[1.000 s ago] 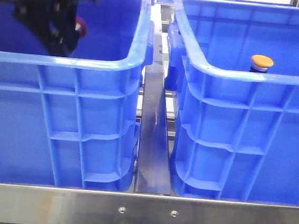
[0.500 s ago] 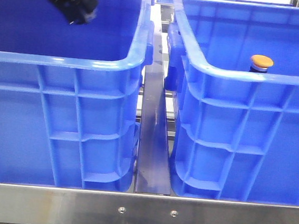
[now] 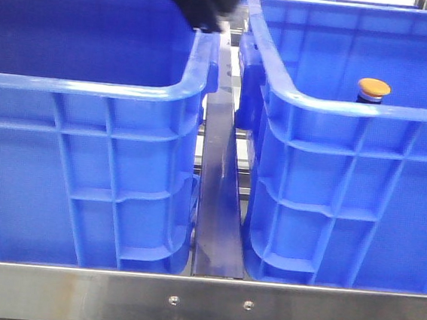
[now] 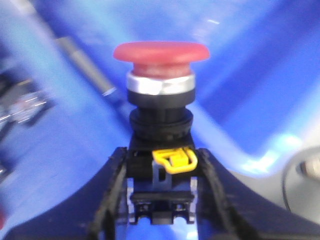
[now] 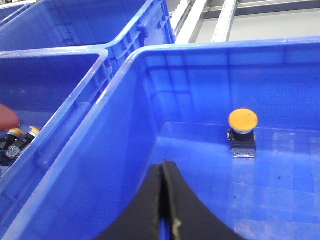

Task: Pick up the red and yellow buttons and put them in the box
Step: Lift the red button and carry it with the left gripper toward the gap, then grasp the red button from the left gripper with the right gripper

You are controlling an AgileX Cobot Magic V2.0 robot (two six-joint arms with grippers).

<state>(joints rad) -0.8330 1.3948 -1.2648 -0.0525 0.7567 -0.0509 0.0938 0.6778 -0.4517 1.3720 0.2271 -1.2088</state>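
My left pincer [image 4: 161, 192] is clamped on the dark base of the red button [image 4: 161, 54], which stands upright between my fingers; in the front view that arm appears as a dark shape over the inner rim of the left crate [image 3: 92, 88], though blur hides detail. My right pincer [image 5: 163, 200] is pressed together, holding nothing, above the right crate [image 5: 150, 65] where the yellow button [image 5: 243, 121] sits upright on the floor

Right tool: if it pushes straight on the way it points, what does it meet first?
Probably the floor of the right crate; the shut right tool points there. The yellow button sits off that line.
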